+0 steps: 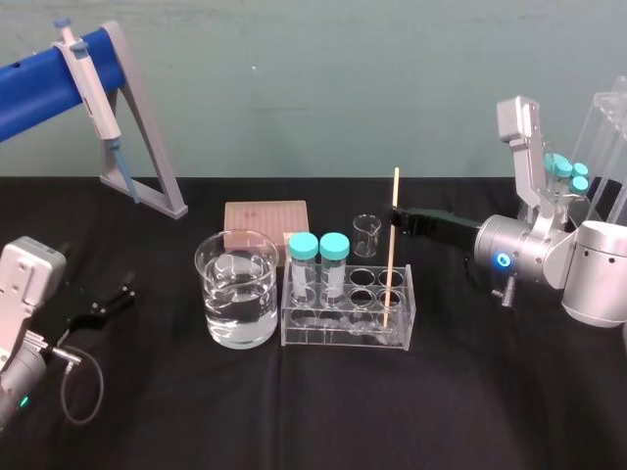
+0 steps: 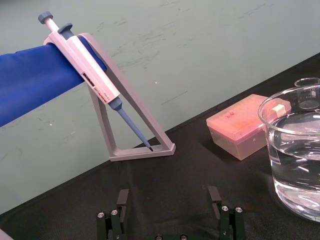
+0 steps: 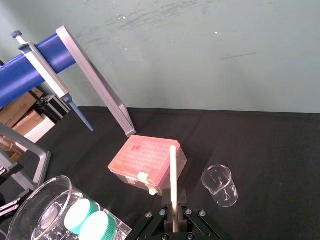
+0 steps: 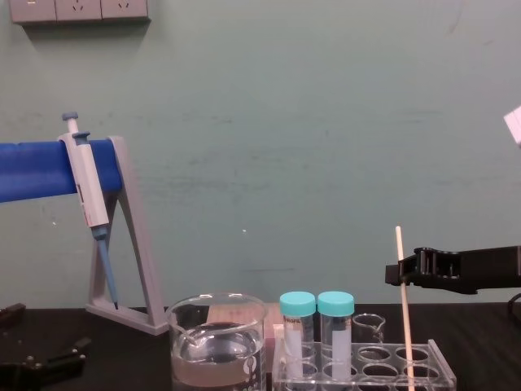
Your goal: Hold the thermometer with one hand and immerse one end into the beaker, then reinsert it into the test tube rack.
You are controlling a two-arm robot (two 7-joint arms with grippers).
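The thermometer [image 1: 391, 255], a thin cream rod, stands upright in a front-right hole of the clear test tube rack [image 1: 343, 338]. My right gripper [image 1: 396, 217] reaches in from the right and is shut on the rod's upper part. The right wrist view shows the thermometer [image 3: 173, 175] rising from between the closed fingers [image 3: 165, 214]. In the chest view the gripper [image 4: 400, 275] clasps the thermometer [image 4: 401, 326] above the rack [image 4: 431, 358]. The large beaker [image 1: 235, 284], part full of water, stands just left of the rack. My left gripper [image 1: 113, 299] rests open at the table's left.
Two teal-capped tubes [image 1: 318, 259] fill the rack's left holes. A tiny beaker [image 1: 366, 235] and a pink tip box [image 1: 265, 220] sit behind the rack. A pipette [image 1: 93, 83] hangs on a grey-and-blue stand [image 1: 147, 147] at the back left. More capped tubes [image 1: 568, 171] stand at the far right.
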